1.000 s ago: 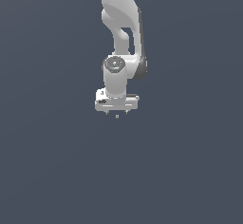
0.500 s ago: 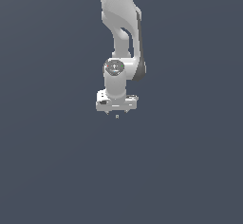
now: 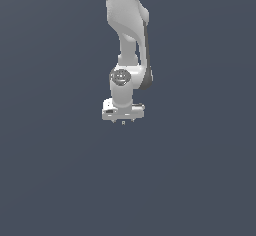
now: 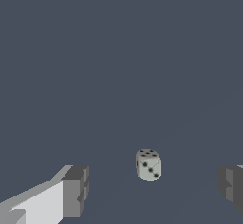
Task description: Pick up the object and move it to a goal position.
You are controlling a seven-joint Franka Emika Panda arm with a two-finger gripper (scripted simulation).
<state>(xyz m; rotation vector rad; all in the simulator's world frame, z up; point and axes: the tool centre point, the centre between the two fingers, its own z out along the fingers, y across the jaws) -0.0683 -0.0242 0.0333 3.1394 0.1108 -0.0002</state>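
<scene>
The fingers stand spread, released, with the die between them, untouched

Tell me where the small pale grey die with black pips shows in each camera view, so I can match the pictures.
Exterior view: the small pale grey die with black pips is a tiny speck just under the white gripper.
Wrist view: the die sits in the gap between the two grey fingers, touching neither.
Shared landmark: the gripper's fingers, either side of the die in both views.
</scene>
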